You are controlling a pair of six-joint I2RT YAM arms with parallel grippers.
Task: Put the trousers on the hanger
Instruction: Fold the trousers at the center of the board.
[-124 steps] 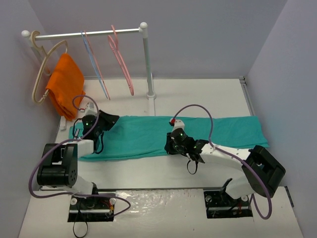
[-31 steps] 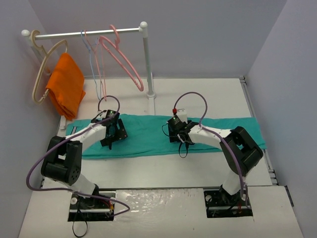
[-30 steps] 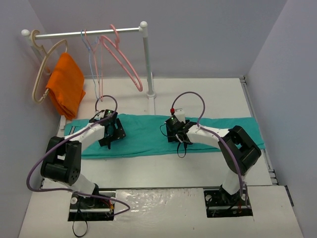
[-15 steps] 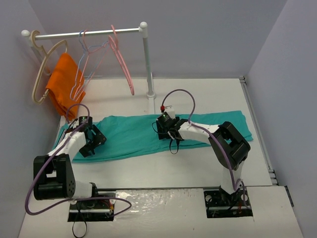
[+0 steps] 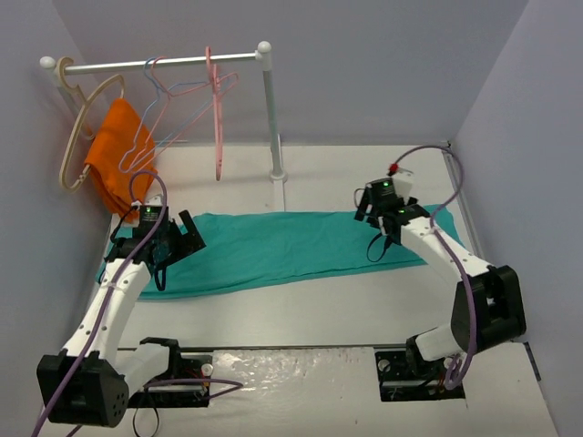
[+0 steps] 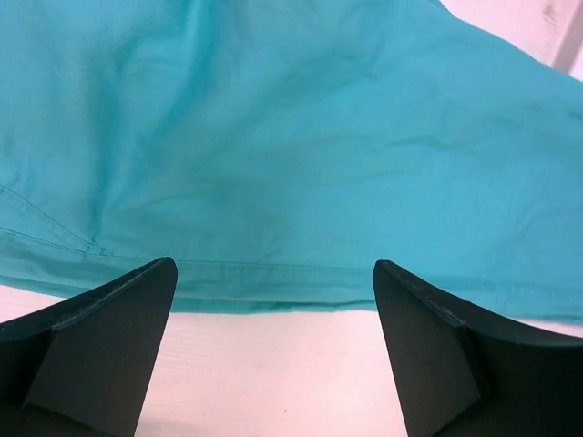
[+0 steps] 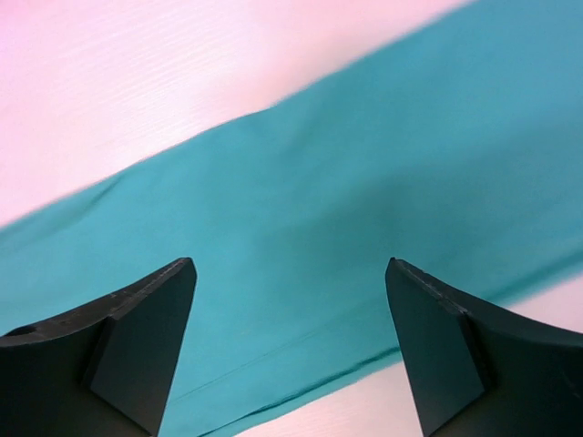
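On the table [image 5: 319, 309], flat teal trousers [image 5: 273, 250]

left fingers [image 6: 100, 350] spread apart, right fingers [image 7: 123, 341] spread apart

The green trousers [image 5: 273, 250] lie long and flat on the bench [image 5: 319, 309]. The pink hanger [image 5: 218, 137] hangs from the rail [image 5: 118, 65].

I am working in what is looking like a robotics lab test cell rather than a home. My left arm [image 5: 109, 300] and right arm [image 5: 446, 255] are sitting bolted to a bare white table [image 5: 364, 309]. Plain lilac-grey walls [image 5: 383, 73] are boxing it in. Purple cables [image 5: 454, 168] are looping off me, and a small white clothes rail [image 5: 173, 62] is standing at the back like a prop.
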